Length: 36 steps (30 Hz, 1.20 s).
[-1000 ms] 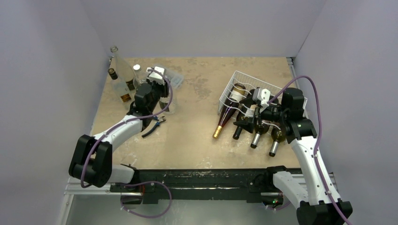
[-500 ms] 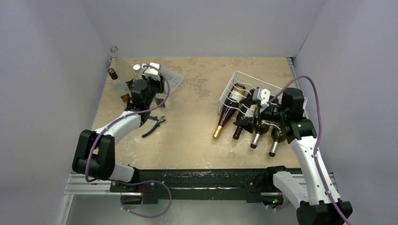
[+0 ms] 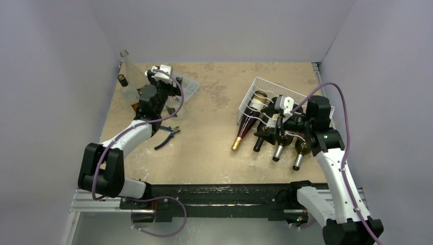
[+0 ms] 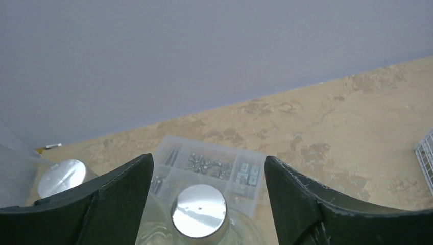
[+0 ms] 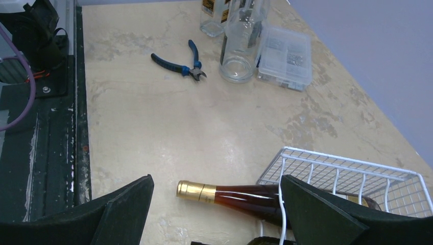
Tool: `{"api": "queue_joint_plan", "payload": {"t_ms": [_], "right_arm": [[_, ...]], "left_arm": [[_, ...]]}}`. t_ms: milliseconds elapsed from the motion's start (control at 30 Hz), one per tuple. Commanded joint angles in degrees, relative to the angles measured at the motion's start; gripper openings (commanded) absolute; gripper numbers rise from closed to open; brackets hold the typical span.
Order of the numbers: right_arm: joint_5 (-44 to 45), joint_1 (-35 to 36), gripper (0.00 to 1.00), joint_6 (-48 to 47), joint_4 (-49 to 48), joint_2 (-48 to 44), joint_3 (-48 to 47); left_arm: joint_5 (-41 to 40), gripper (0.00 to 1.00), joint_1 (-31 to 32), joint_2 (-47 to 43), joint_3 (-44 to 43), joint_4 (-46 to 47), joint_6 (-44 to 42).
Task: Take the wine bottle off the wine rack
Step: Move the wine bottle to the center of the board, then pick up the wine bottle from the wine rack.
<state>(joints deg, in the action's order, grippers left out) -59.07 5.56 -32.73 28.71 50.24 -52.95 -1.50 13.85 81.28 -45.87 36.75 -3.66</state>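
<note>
The white wire wine rack (image 3: 254, 88) stands at the right of the table. Several wine bottles lie on it with their necks toward me, among them an amber wine bottle (image 3: 245, 130) with a gold cap. My right gripper (image 3: 268, 133) hovers open over those necks. In the right wrist view the amber bottle (image 5: 240, 195) lies between and below the spread fingers (image 5: 217, 177), untouched, in the rack (image 5: 352, 171). My left gripper (image 3: 164, 84) is at the far left, open around the silver cap (image 4: 199, 211) of an upright clear bottle, with a gap on each side.
More upright bottles (image 3: 128, 74) cluster at the back left by the wall. A clear compartment box (image 4: 214, 166) of small parts lies just behind the clear bottle. Blue-handled pliers (image 3: 167, 137) lie on the table near the left arm.
My left gripper has shifted back and to the left and has opened, letting go of the clear bottle's neck. The right arm has not moved.
</note>
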Motion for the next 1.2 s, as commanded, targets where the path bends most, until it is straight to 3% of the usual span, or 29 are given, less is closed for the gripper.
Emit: {"api": "queue_joint_plan", "payload": {"t_ms": [0,167,267,533,700,900,1033,1167], "right_arm": [[0.4,-0.3,0.99,-0.9,-0.4,-0.4,0.6],[0.5,-0.3,0.99,-1.1,-0.4,-0.6,0.7],[0.4,-0.3,0.99,-1.3,-0.2,-0.7,0.7],[-3.1,-1.0,0.99,-3.4,1.5,-0.8,0.9],[-3.7,-1.7,0.99,-5.7,2.6,-1.3,2.2],[-5.1,-3.0,0.99,-12.6,3.3,-2.5,5.2],[-8.2,-4.5,0.99,-16.9,4.0,-2.7,7.7],[-7.0,-5.1,0.99,-14.5,1.9,-2.6,8.4]], "left_arm": [[0.9,0.86,-0.6,-4.0,-2.5,7.6,0.1],[0.8,1.0,-0.6,-9.4,-2.2,2.1,2.4],[0.0,1.0,-0.6,-14.8,-3.3,-6.8,5.4],[3.1,1.0,-0.6,-32.2,-7.4,-41.8,14.1],[10.6,1.0,-0.6,-40.7,-5.9,-51.6,19.7],[21.6,1.0,-0.6,-45.0,-0.7,-56.8,33.3],[30.4,1.0,-0.4,-45.8,7.3,-53.1,44.1],[28.7,1.0,4.0,-47.8,12.8,-48.5,47.9]]}}
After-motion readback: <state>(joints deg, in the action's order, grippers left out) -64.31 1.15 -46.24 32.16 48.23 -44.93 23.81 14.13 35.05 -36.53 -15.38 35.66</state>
